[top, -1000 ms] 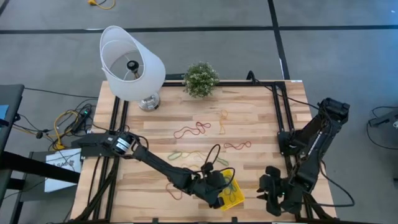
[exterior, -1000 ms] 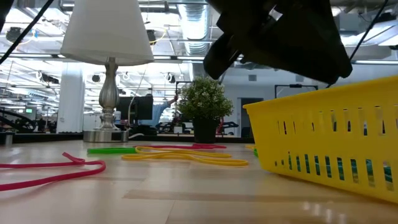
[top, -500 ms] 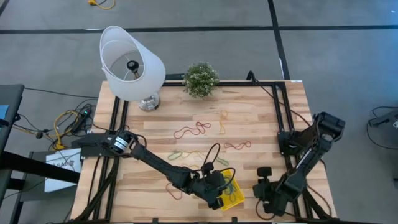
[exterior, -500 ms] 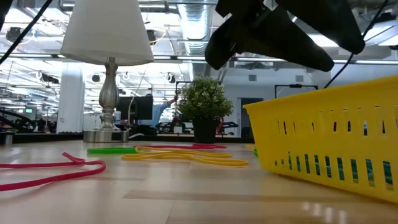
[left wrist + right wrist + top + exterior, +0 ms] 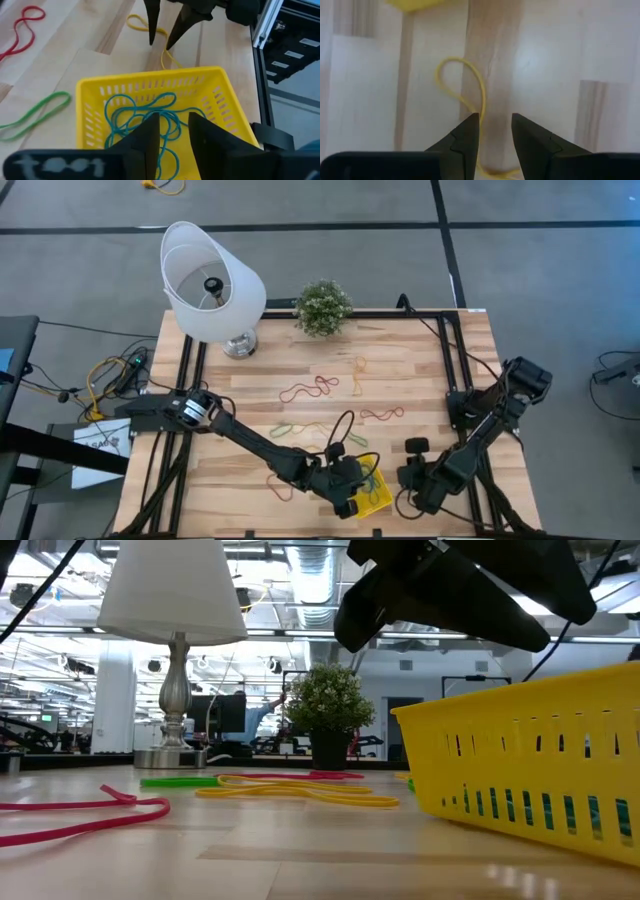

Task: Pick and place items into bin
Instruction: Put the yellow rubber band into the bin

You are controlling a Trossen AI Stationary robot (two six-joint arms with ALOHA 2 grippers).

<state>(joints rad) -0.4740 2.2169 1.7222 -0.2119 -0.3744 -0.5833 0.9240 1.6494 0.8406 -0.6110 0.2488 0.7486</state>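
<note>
Hovering over the small bright yellow slotted plastic bin (image 5: 371, 491), the left gripper (image 5: 173, 125) has its two dark fingers parted with nothing between them, and a tangle of thin teal rubber loops (image 5: 145, 117) lies in the bin directly beneath. The left arm (image 5: 250, 442) reaches from the table's left edge, stretched low and diagonally across the boards to the bin near the front edge. Just right of the bin, the right gripper (image 5: 495, 131) points down at the tabletop with fingers apart and empty, a thin yellow loop (image 5: 462, 85) lying on the wood in line with the gap between them. The right arm (image 5: 490, 420) folds back to its base at the right edge. Red loops (image 5: 310, 389), green and yellow ones lie scattered on the pale wooden plank table (image 5: 420, 370); a white-shaded lamp (image 5: 212, 285) and a small potted plant (image 5: 322, 307) stand along the far side, with an open office beyond.
</note>
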